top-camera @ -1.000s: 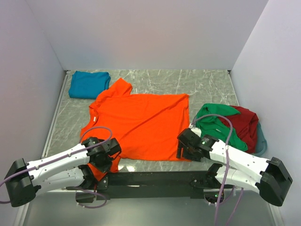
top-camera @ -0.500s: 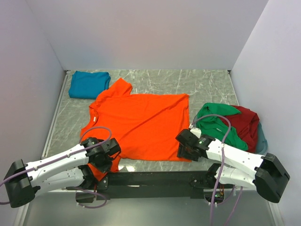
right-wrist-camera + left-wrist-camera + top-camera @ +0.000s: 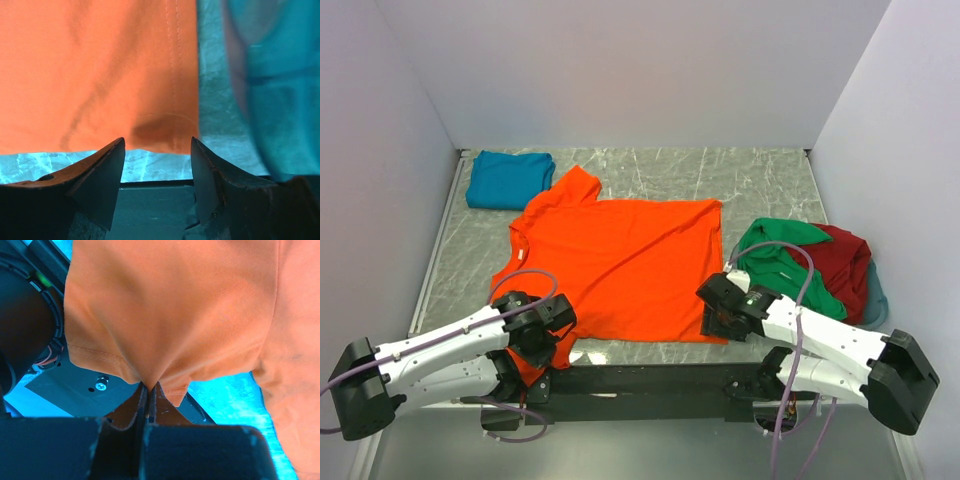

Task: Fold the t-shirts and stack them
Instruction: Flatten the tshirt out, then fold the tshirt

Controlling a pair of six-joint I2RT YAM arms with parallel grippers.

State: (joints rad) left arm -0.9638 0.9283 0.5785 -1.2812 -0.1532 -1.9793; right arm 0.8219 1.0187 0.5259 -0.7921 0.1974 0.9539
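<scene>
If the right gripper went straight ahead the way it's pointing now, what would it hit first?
Most likely the near hem corner of the orange t-shirt, which lies just ahead of the right gripper and in line with the gap between its open jaws. Depth is hard to judge from the wrist view.

Grey-blue basket [image 3: 876,300]: to the right of the right gripper [image 3: 711,321]. Grey marbled table [image 3: 760,180]: beneath it. Black base rail [image 3: 650,378]: just behind it. White walls [image 3: 620,70]: all round.
</scene>
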